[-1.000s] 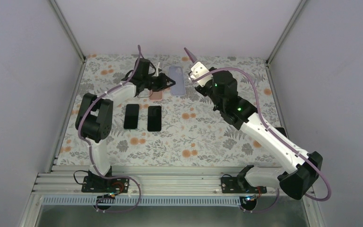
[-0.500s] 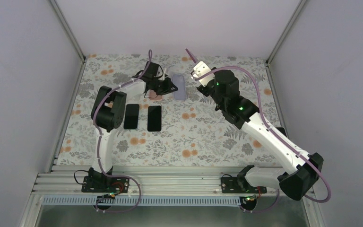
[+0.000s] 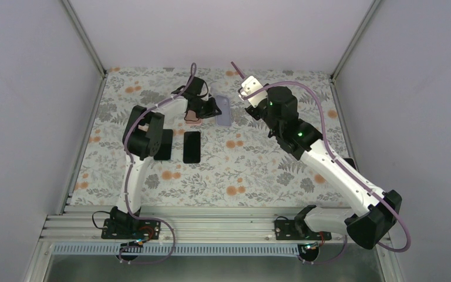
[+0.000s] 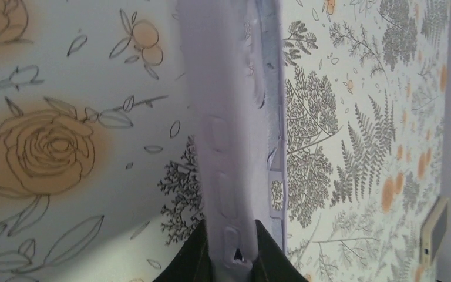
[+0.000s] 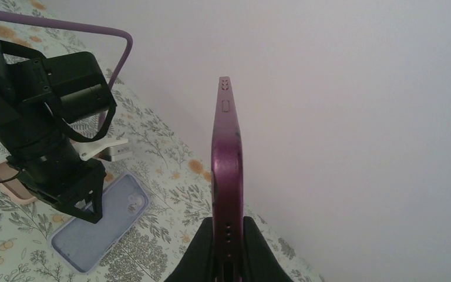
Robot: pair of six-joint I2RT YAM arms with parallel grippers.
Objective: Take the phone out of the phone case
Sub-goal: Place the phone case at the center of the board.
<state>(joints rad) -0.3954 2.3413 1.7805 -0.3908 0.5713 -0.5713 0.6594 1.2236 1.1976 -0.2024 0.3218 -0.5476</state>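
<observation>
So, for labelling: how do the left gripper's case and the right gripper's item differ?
Colour: the case is pale lavender, the item dark magenta. Pose: the case lies on the table, the item stands raised in the air. Shared: left gripper and right gripper each pinch one edge.

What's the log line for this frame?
left tool: shut on lavender case edge | right tool: shut on purple phone, upright, aloft | black phones: on table
</observation>
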